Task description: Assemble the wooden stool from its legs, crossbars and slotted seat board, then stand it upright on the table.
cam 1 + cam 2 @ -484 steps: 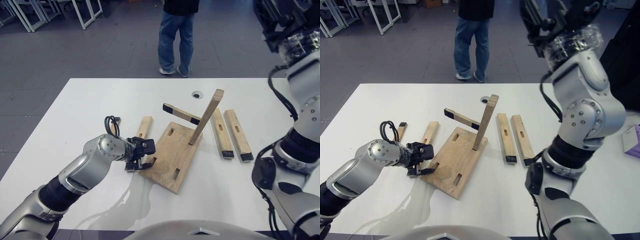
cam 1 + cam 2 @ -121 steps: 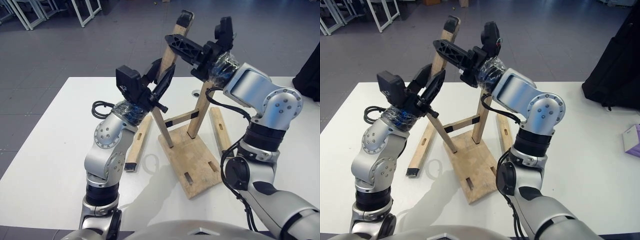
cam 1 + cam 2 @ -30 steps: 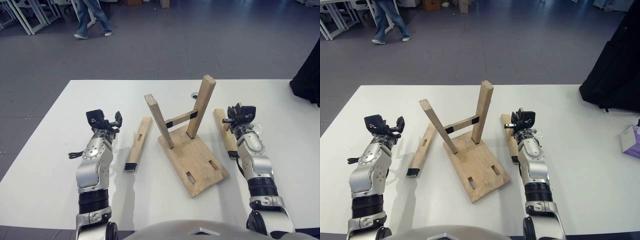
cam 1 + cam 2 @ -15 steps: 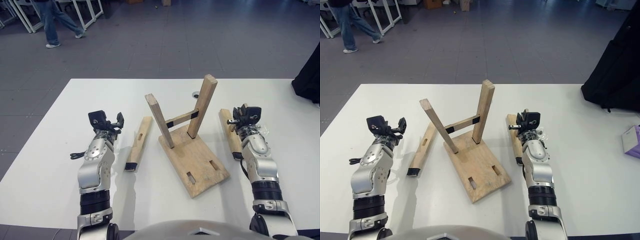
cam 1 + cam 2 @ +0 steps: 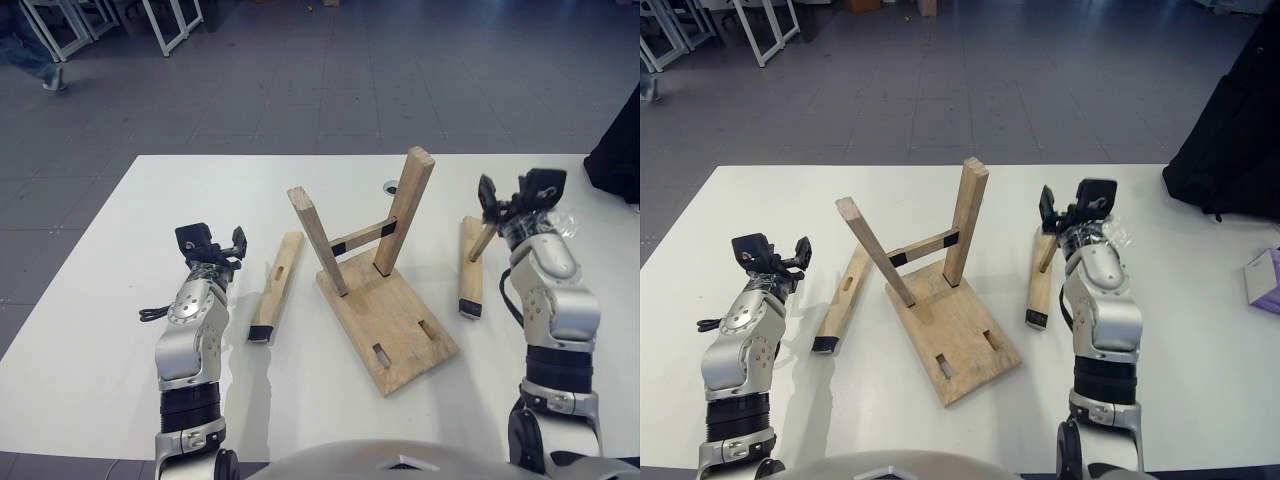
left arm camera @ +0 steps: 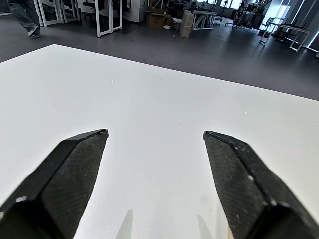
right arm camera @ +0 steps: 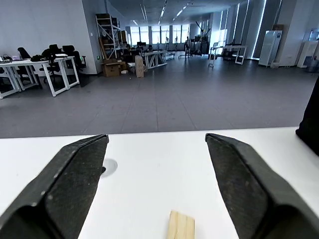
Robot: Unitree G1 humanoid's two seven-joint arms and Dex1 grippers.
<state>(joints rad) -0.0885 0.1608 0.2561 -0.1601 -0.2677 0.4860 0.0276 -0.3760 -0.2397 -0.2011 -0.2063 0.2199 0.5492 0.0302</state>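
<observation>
The slotted seat board (image 5: 400, 325) lies flat mid-table. Two legs (image 5: 318, 240) (image 5: 405, 210) stand in its far slots, leaning apart, and a black-tipped crossbar (image 5: 358, 238) joins them. One loose leg (image 5: 275, 285) lies left of the board, another (image 5: 470, 270) to its right. My left gripper (image 5: 213, 243) hovers open above the table left of the loose leg, and nothing lies between its fingers (image 6: 75, 169). My right gripper (image 5: 512, 197) hovers open over the far end of the right leg. A wooden end (image 7: 180, 226) shows below its spread fingers (image 7: 75, 169).
The white table (image 5: 90, 320) has a small cable hole (image 5: 391, 187) behind the stool parts. A black bag (image 5: 1230, 120) stands off the right edge. A purple box (image 5: 1265, 280) sits at the far right. Bare tabletop lies in front of the board.
My right gripper has come down and moved back and to the right. The right loose leg has shifted a little to the right. The left arm has moved left and risen a little.
</observation>
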